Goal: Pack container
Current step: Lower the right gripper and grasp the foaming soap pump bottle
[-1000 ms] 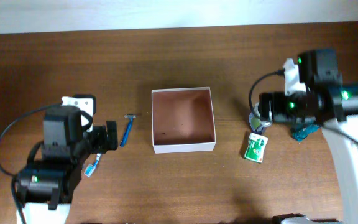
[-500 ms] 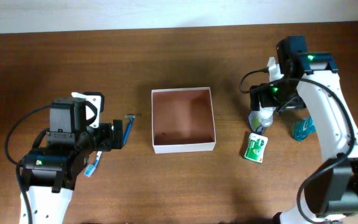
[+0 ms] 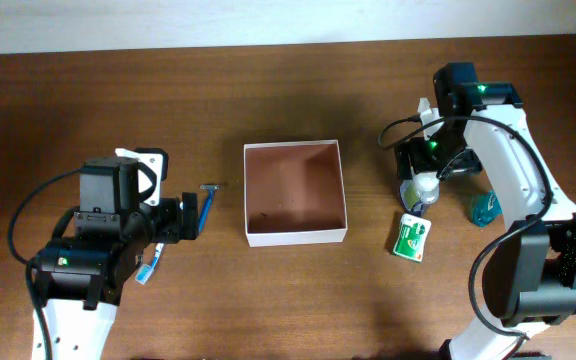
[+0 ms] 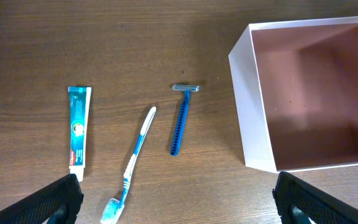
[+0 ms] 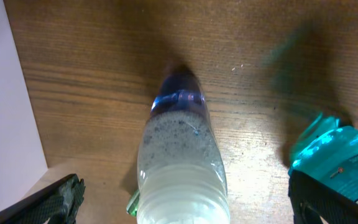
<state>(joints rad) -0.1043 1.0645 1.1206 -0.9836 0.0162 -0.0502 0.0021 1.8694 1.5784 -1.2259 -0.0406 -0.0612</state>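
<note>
Container sits outside both jaws: left gripper gapes beside it, right gripper spread around a bottle nearby.

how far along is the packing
Done: nothing, the container is empty. In hand: the right gripper, open, hangs over the bottle; the left gripper is open by the razor. Left to pack: those, plus toothbrush, toothpaste, green packet, teal pack.

Razor left of container — bottle seemingly right
</note>
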